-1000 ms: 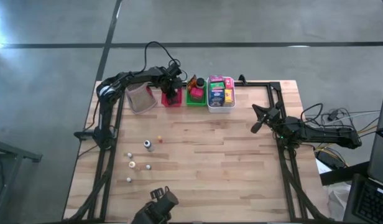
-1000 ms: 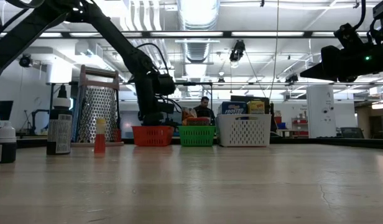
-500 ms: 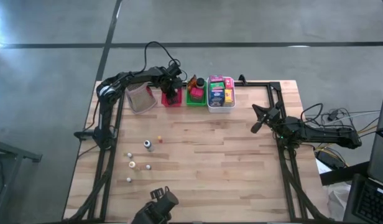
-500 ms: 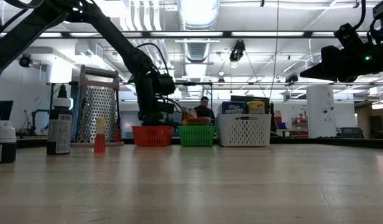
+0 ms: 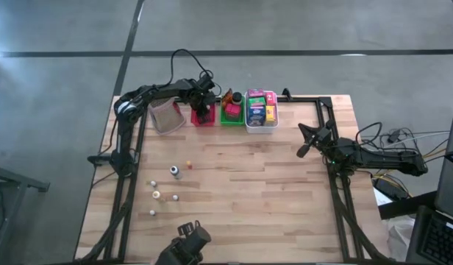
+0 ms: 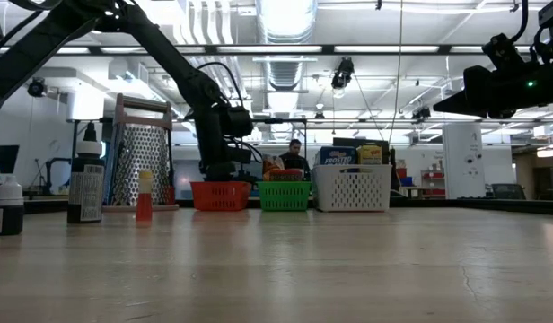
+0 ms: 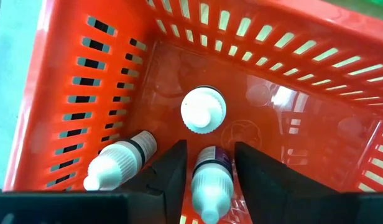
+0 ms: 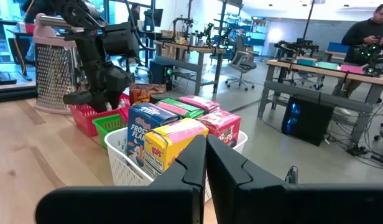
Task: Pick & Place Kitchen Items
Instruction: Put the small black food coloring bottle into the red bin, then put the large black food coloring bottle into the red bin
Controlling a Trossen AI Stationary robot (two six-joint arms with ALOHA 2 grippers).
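My left gripper (image 5: 203,109) points down into the red basket (image 7: 67,93) at the table's far edge. It is open, and its fingers stand on either side of a small white-capped bottle (image 7: 210,177) that lies on the basket floor, with only narrow gaps. A second bottle (image 7: 117,165) lies beside it, and a third (image 7: 203,115) stands upright. My right gripper (image 5: 304,151) waits shut and level above the table's right side. Several more small bottles (image 5: 175,171) stand on the table's left part.
A green basket (image 5: 230,112) and a white basket (image 5: 261,121) filled with coloured packets stand to the right of the red one. A metal grater (image 5: 166,116) stands to its left. A person (image 6: 296,154) stands in the room beyond the table.
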